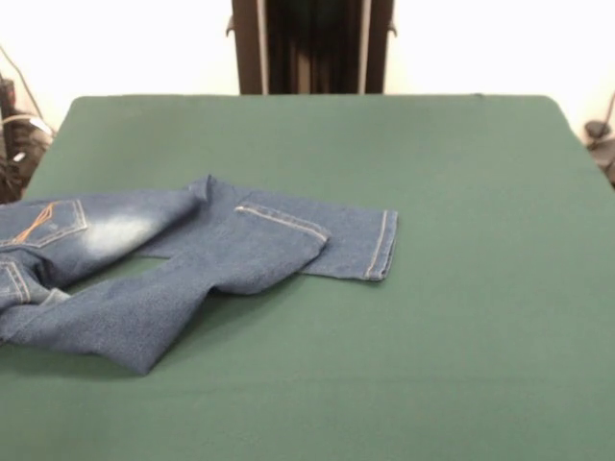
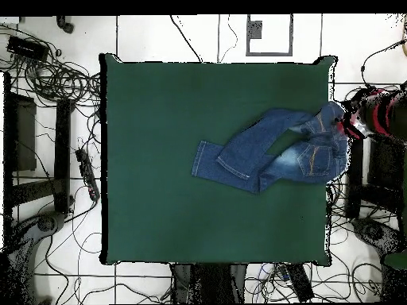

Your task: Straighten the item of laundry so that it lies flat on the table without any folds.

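The item of laundry, a small pair of blue jeans (image 1: pixel 192 254), lies crumpled at the left of the green table (image 1: pixel 442 327) in the front view, its waist cut off by the picture's edge. One leg reaches right to a stitched cuff; the other is folded over it. An orange-stitched back pocket faces up. From overhead the jeans (image 2: pixel 270 151) sit by the table's (image 2: pixel 159 111) right edge. My red and black gripper (image 2: pixel 346 125) is at the waistband there, and its state is unclear. The front view does not show it.
Tangled cables and power strips (image 2: pixel 56 79) cover the floor left of the table in the overhead view, with dark equipment (image 2: pixel 374 175) on the right. Cables (image 1: pixel 14 144) also show at the front view's left edge.
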You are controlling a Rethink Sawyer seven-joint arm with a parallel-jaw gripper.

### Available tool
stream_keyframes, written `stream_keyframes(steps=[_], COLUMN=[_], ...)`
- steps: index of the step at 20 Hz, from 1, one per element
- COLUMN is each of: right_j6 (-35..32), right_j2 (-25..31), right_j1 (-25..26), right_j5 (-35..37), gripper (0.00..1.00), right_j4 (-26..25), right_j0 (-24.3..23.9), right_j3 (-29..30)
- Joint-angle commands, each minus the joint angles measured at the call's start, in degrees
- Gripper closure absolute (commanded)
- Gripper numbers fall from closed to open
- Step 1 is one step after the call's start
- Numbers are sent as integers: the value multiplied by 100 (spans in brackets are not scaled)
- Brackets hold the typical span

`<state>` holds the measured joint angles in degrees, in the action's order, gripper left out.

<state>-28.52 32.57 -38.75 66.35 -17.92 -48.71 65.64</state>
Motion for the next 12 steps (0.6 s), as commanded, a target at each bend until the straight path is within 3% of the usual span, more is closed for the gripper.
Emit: stream_keyframes(steps=[1,12], right_j6=[-2223,-2500], right_j2=[-400,-806], right_j1=[-447,-715], right_j5=[-357,-672], gripper=[0,0], right_j4=[361,695], right_j0=[712,1026], right_j3=[1004,1329])
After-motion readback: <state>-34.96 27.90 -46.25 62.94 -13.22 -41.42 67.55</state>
